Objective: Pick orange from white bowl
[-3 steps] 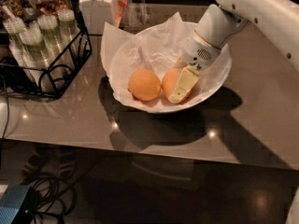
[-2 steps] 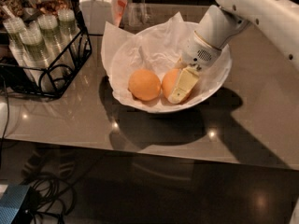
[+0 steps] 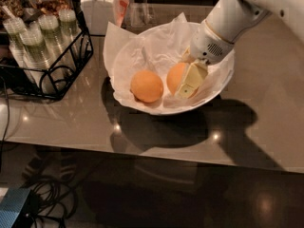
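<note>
The white bowl [image 3: 214, 91], lined with crumpled white paper, stands on the grey counter. Two oranges are in it. The orange [image 3: 174, 77] is right of centre; the paler orange [image 3: 147, 86] lies to its left, apart from it. My gripper [image 3: 184, 81] reaches down into the bowl from the upper right. Its cream fingers [image 3: 191, 81] press on the right-hand orange, one on its front right side, the other mostly hidden behind it. The orange is lifted just off the paper.
A black wire rack [image 3: 45, 63] with stacked clear cups stands on the left. A white jar [image 3: 99, 8] and a clear container [image 3: 142, 11] stand behind the bowl. The counter's front edge [image 3: 142, 151] runs below, with cables on the dark floor.
</note>
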`<act>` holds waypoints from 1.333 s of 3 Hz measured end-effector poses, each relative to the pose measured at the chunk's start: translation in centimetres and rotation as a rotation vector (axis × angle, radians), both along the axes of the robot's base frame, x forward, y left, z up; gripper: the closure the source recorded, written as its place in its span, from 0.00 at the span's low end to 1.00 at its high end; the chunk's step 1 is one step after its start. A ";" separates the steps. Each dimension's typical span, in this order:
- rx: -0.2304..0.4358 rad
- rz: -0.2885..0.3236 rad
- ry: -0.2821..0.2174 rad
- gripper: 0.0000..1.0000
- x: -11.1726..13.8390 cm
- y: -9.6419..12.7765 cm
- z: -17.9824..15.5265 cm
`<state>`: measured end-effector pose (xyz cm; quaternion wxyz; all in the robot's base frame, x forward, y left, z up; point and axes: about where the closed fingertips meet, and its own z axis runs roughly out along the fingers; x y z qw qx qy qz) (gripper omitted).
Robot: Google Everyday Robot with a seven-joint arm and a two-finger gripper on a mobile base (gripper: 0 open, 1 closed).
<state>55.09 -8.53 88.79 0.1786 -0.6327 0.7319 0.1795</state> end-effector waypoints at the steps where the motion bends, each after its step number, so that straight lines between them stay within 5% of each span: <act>1: 0.048 0.033 -0.085 1.00 -0.9 0.3 3.6; 3: 0.120 -0.018 -0.279 1.00 -7.0 -1.3 10.3; 4: 0.114 -0.036 -0.282 1.00 -7.3 -2.0 10.4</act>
